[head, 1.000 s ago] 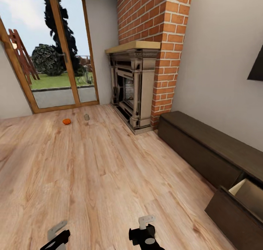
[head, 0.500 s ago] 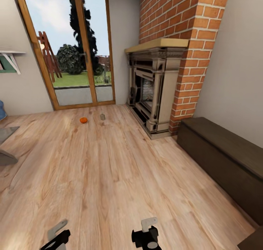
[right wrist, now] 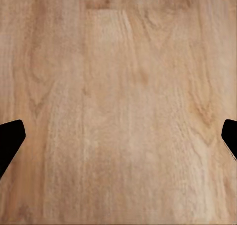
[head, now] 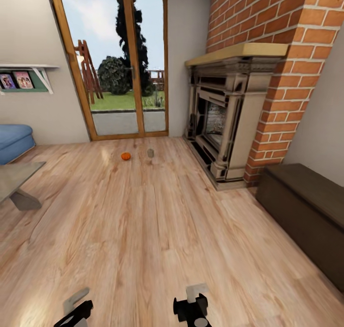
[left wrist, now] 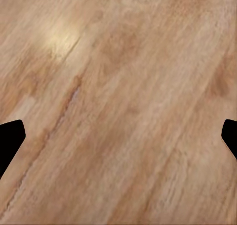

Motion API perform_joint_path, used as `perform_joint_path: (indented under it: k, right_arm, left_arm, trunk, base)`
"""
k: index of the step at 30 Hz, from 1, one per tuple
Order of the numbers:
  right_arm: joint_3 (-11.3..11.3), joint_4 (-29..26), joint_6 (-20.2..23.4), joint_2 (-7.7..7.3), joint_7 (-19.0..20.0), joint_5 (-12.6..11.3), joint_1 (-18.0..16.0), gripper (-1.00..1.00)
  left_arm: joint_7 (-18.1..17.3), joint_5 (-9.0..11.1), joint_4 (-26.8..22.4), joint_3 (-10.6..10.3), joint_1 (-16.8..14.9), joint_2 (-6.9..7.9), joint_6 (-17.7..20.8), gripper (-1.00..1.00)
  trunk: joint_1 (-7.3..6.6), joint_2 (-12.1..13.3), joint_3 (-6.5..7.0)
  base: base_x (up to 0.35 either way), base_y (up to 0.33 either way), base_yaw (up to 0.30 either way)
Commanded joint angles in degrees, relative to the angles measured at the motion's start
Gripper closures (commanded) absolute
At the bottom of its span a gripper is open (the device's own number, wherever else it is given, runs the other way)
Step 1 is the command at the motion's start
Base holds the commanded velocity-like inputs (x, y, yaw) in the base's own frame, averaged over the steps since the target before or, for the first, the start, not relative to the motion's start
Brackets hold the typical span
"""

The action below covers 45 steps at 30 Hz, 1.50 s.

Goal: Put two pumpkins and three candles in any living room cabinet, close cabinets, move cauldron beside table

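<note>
- Left end effector (head: 75, 308) hangs low over the floor (head: 143, 231), fingers spread apart, empty.
- Pumpkin (head: 125, 156) and candle (head: 150, 152) sit far ahead, by the glass door (head: 119, 64).
- Right end effector (head: 195, 304): likewise spread, empty.
- Cabinet (head: 306, 212) stands well right.

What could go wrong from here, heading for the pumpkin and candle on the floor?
1. The pumpkin and candle lie close together on the wood floor, so reaching for one might knock the other away.
2. The table corner juts in at the left, so the base may clip it if it swings that way.
3. Both are small and low, with the left gripper and right gripper open, so a floor pick may miss.
</note>
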Motion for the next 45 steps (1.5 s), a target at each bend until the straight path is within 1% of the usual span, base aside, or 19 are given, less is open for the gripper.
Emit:
perform_joint_path:
  k: [1, 9, 16, 26, 33, 41, 45]
  right_arm:
    - [0.45, 0.09, -0.65, 0.0, -0.34, -0.62, -0.08, -1.0]
    - [0.36, 0.11, -1.23, 0.0, -0.34, -0.57, -0.08, -1.0]
    - [0.3, 0.11, -3.4, 0.0, -0.38, -1.03, -0.08, -1.0]
    - [0.32, 0.11, -3.65, 0.0, -0.39, -0.96, -0.08, -1.0]
    - [0.3, 0.12, -3.72, 0.0, -0.41, -0.92, -0.08, -1.0]
    - [0.31, 0.19, -3.64, 0.0, -0.35, -0.68, -0.08, -1.0]
    - [0.3, 0.14, -3.74, 0.0, -0.41, -1.09, -0.08, -1.0]
  left_arm:
    - [0.16, 0.16, -0.01, -0.14, -0.02, -0.04, -0.12, -1.0]
    - [0.15, 0.1, 0.39, -0.17, -0.02, -0.52, -0.12, -1.0]
    - [0.15, 0.05, 0.43, -0.17, -0.02, -0.55, -0.12, -1.0]
    - [0.15, 0.05, 0.43, -0.22, -0.02, -0.6, -0.14, -1.0]
    - [0.15, 0.08, 0.43, -0.23, -0.02, -0.61, -0.17, -1.0]
    - [0.15, 0.04, 0.43, -0.23, -0.02, -0.65, -0.16, -1.0]
    - [0.15, 0.07, 0.43, -0.23, -0.02, -0.65, -0.17, -1.0]
  trunk:
    - [0.03, -0.02, -0.11]
    - [0.03, -0.02, -0.57]
    - [0.03, -0.02, -0.96]
    - [0.03, -0.02, -1.02]
    - [0.03, -0.02, -1.02]
    - [0.03, -0.02, -1.02]
    - [0.03, -0.02, -1.02]
  base:
    - [0.342, 0.0, 0.235]
    - [0.342, 0.0, 0.231]
    - [0.342, 0.0, 0.216]
    - [0.342, 0.0, 0.036]
    - [0.342, 0.0, 0.159]
    - [0.342, 0.0, 0.018]
    - [0.342, 0.0, 0.001]
